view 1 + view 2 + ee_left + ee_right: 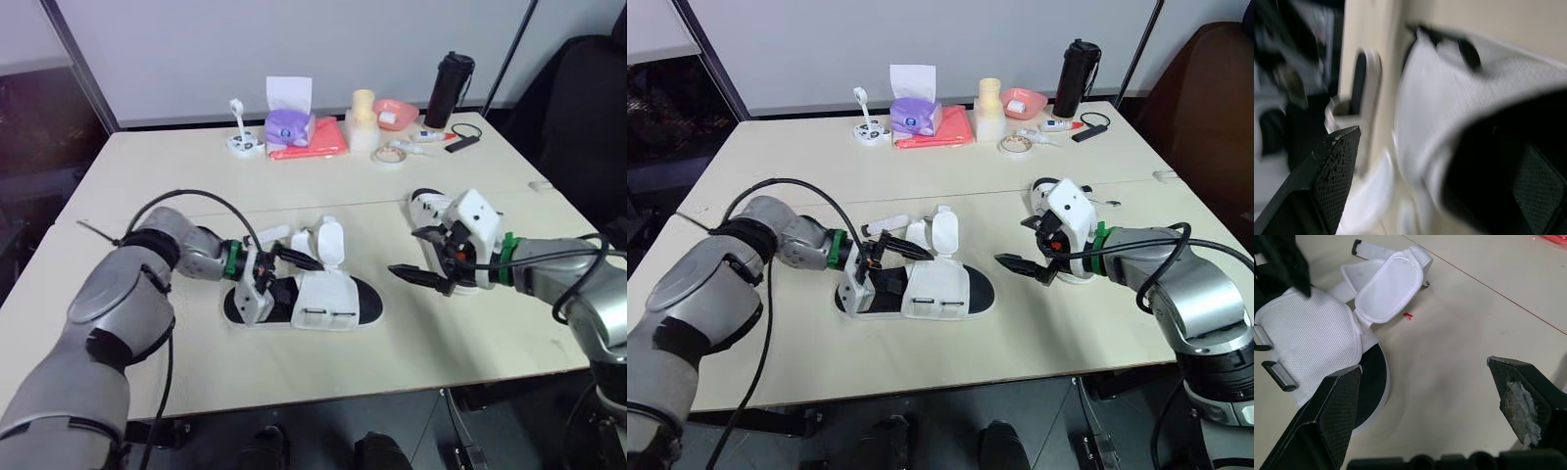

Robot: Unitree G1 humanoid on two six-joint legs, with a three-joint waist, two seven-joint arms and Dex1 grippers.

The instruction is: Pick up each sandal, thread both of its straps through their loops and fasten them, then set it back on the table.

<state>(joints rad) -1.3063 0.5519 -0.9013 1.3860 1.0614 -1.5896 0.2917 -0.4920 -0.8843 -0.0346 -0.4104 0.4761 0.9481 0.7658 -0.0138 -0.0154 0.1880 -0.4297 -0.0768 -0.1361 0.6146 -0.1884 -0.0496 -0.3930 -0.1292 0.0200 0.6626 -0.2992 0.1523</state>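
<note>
A white sandal (328, 302) with a black sole lies flat at the table's middle, its two strap flaps (331, 241) standing up loose. My left gripper (294, 258) hovers over the sandal's heel end, open, and in the left wrist view white fabric (1449, 98) lies between its fingers (1327, 181). The second sandal (427, 207) lies to the right, partly hidden by my right gripper (423, 257). That gripper is open, holds nothing and points at the first sandal (1312, 338), whose raised flap (1386, 289) shows in the right wrist view.
Along the far edge stand a black bottle (449, 90), a pink bowl (397, 113), a cream cylinder (363, 117), a tape roll (392, 155), a purple tissue box (289, 122) on a red cloth (315, 144) and a white stand (243, 142). A dark chair (588, 108) is at the right.
</note>
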